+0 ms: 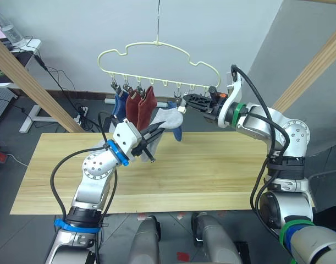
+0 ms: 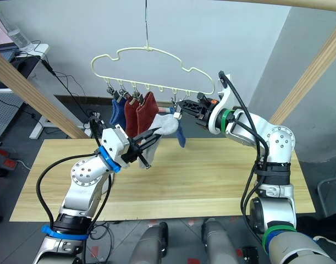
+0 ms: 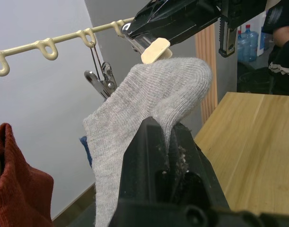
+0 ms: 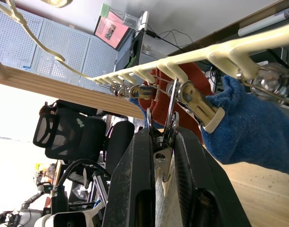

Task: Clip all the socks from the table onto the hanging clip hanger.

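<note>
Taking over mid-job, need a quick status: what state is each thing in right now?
Grey sock: held up by left gripper, toe at a clip.
Clip: squeezed by right gripper.
Red socks: clipped, hanging.
Blue sock: clipped at the left end.
Second blue sock: clipped, behind the grey one.
Hanger: hanging.
Table: another grey sock on it.

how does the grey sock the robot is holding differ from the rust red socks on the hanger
The light grey knit sock is pinched in the left tool; the rust red knit socks are held by no tool. The grey sock slants up toward a clip squeezed by the right tool; the red ones hang straight down, clipped on the pale-yellow wire hanger. Both are short knit socks.
</note>
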`<action>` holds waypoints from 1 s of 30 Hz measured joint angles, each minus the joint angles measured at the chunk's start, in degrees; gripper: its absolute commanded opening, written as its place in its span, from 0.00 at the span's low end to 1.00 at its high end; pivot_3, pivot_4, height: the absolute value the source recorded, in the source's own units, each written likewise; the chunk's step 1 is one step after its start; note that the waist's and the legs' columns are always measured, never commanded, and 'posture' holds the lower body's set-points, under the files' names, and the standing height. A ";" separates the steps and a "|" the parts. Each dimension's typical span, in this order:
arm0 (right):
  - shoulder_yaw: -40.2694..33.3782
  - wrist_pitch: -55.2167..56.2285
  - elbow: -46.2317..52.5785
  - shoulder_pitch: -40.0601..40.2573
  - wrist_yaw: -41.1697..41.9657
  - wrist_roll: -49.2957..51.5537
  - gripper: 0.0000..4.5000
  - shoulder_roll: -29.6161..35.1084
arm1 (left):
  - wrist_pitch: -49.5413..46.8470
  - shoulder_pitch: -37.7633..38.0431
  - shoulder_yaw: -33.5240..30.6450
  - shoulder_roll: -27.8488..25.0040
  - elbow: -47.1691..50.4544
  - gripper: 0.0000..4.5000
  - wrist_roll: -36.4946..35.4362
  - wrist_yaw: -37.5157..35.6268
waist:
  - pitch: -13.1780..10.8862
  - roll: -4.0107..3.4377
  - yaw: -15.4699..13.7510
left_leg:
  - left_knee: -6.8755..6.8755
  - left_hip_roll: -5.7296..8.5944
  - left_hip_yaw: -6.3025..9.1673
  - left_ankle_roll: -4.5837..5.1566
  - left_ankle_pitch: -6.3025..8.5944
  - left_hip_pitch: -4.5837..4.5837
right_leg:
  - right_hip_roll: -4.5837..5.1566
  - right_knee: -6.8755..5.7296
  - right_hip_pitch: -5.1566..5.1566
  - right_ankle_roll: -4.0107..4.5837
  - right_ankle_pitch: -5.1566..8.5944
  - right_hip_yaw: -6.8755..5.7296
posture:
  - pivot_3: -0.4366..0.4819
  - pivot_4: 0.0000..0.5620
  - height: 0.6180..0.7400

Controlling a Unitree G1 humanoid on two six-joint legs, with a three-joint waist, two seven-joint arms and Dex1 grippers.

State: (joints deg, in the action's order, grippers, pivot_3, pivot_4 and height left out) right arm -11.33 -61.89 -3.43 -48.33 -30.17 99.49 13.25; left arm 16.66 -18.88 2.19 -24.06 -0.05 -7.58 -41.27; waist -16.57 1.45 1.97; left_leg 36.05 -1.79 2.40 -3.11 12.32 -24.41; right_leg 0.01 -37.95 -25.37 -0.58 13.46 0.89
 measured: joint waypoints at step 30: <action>3.72 1.53 2.99 3.85 1.34 4.49 0.99 6.75 | -1.51 -1.11 1.58 0.41 0.19 0.00 1.04 0.77 | 0.00 0.00 -0.16 | 0.02 0.02 0.01 0.00 0.00 -0.05 | 0.02 0.02 0.00 0.00 0.00 0.00 | 0.48 0.51 1.00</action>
State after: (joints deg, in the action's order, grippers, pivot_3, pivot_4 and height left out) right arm -7.61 -60.36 -0.43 -44.48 -28.83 103.98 20.00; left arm 15.15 -19.99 3.77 -23.65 0.14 -6.54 -40.49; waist -16.56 1.45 1.81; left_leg 36.06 -1.77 2.42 -3.11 12.32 -24.45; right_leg 0.03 -37.94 -25.37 -0.58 13.46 0.89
